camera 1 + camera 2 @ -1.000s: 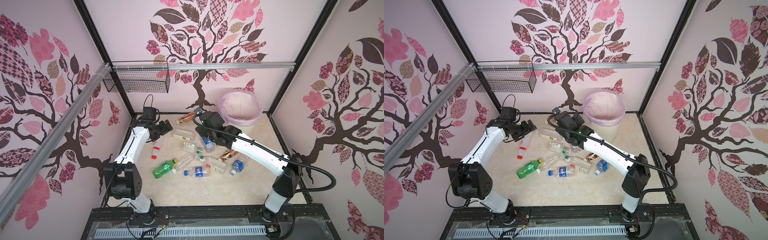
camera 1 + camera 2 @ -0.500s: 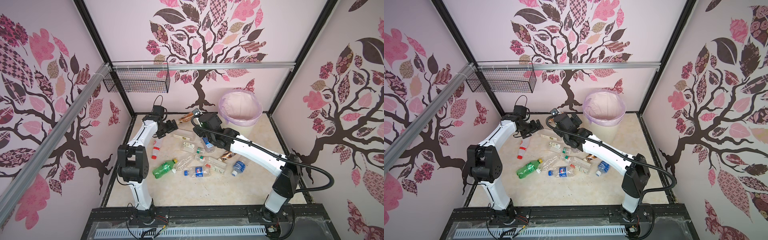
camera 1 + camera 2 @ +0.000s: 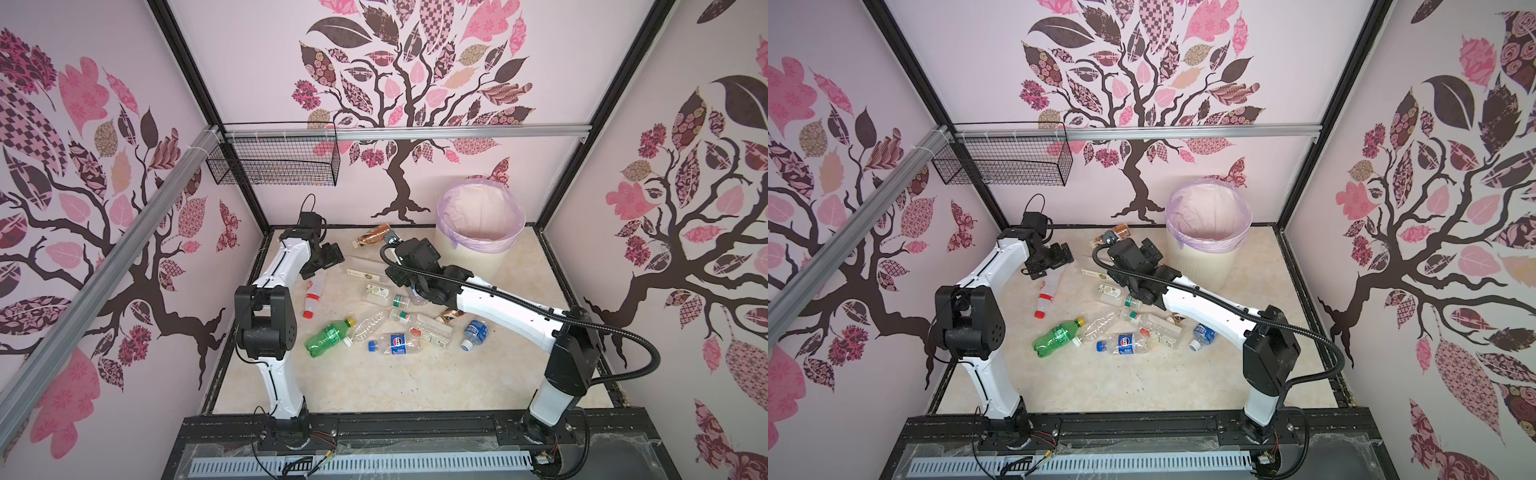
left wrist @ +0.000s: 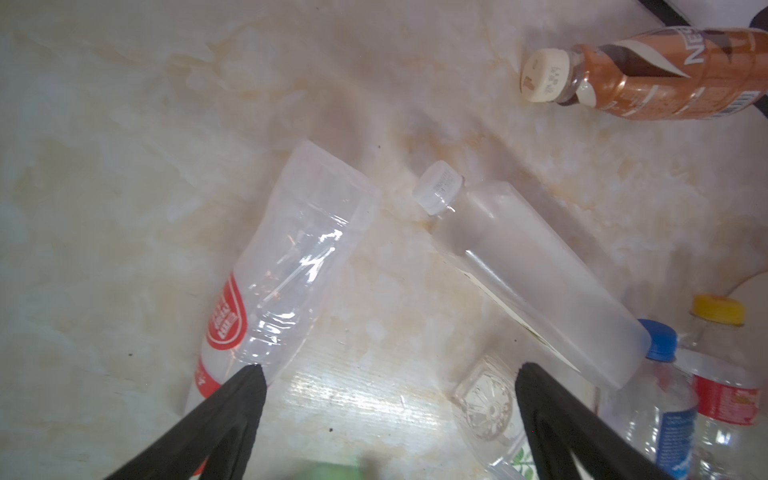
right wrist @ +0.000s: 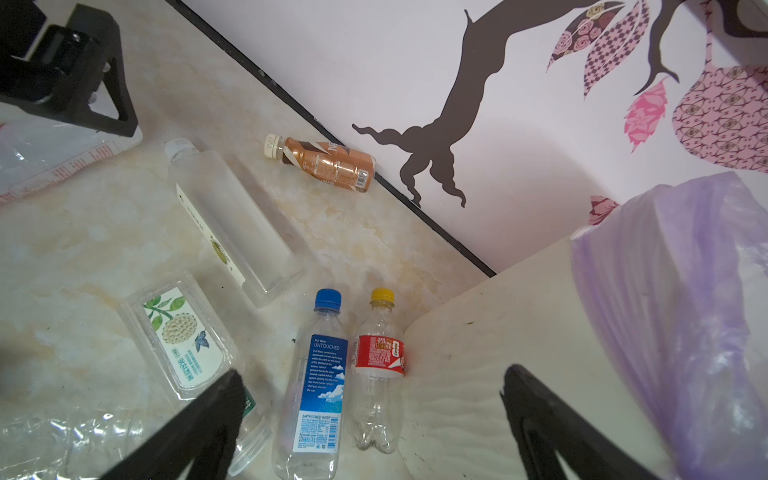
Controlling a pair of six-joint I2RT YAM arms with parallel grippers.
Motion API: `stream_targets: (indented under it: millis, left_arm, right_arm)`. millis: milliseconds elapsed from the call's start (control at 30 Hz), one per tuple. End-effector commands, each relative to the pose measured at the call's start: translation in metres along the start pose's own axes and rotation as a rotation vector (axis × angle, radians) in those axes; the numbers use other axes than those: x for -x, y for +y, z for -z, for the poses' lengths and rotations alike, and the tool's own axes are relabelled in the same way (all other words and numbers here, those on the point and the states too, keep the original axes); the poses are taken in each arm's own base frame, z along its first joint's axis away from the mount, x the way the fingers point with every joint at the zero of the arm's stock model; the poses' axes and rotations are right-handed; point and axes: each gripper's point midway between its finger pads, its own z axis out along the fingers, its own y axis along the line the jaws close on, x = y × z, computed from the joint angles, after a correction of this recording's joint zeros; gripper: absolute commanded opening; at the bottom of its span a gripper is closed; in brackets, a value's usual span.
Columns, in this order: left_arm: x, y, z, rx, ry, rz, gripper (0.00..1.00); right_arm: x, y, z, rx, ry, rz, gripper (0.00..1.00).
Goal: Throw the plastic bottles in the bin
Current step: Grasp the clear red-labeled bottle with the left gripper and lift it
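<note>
**Both claws wide and empty; bottles lie on the worktop**

Left claw (image 4: 388, 374): jaws spread wide, nothing between them. It hangs low over the marbled worktop (image 3: 374, 386) at the far left. In the wrist view one finger (image 4: 224, 411) overlaps the neck end of the red-label bottle (image 4: 291, 270); I cannot tell whether they touch. That bottle is clear and lies flat. Near it, but apart, lies the frosted bottle (image 4: 532, 282) on its side, with a white cap.

Right claw (image 5: 372, 376): jaws wide, holding nothing. In both top views it sits just left of the bin (image 3: 486, 259), above the worktop. Under it in the wrist view two bottles lie side by side. These are the blue-cap bottle (image 5: 316, 386) and the yellow-cap bottle (image 5: 378, 365), the latter just beside the bin's wall.

The bin stands upright at the far right of the worktop, close to the back wall. A lilac liner is folded over its rim.

The brown bottle (image 3: 374, 233) lies along the back edge, between the two claws. The leaf-label bottle (image 5: 178, 336) lies flat near the base of the frosted one.

The other plastic bottles (image 3: 397, 344) form a loose cluster mid-worktop, all on their sides. The green bottle (image 3: 326, 336) lies at the cluster's left end, well apart from the bin.
</note>
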Motion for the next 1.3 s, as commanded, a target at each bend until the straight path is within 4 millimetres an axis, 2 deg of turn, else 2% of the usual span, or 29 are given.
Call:
stream_targets:
  millis: [0,100,333,500,700,800,1067,1167,1267]
  left_arm:
    - [-0.002,0.020,-0.004,0.128,0.017,-0.096,0.98]
    - [-0.001,0.030,-0.012,0.179,0.024,-0.134,0.98]
    - [-0.004,0.039,-0.036,0.228,0.088,-0.174,0.98]
    - [-0.008,0.054,-0.052,0.272,0.123,-0.176,0.91]
    - [-0.014,0.055,-0.064,0.265,0.152,-0.176,0.76]
    - [-0.017,0.060,-0.071,0.282,0.165,-0.180,0.73]
    - [-0.018,0.053,-0.075,0.238,0.166,-0.159,0.47]
    - [-0.017,0.051,-0.072,0.228,0.156,-0.152,0.44]
    - [-0.011,0.044,-0.058,0.198,0.130,-0.141,0.42]
  right_arm:
    - [0.020,-0.009,0.014,0.018,-0.059,-0.072,1.00]
    - [0.022,-0.005,0.017,0.048,-0.061,-0.096,0.99]
    - [0.021,-0.006,0.026,0.076,-0.069,-0.141,1.00]
    - [0.015,-0.008,0.027,0.072,-0.068,-0.154,1.00]
    - [0.010,-0.006,0.026,0.088,-0.054,-0.183,1.00]
    - [0.009,-0.007,0.026,0.097,-0.054,-0.200,1.00]
    - [0.005,-0.013,0.026,0.115,-0.041,-0.252,0.99]
    - [0.006,-0.015,0.027,0.155,-0.038,-0.311,1.00]
    - [0.010,-0.016,0.030,0.203,-0.041,-0.364,0.99]
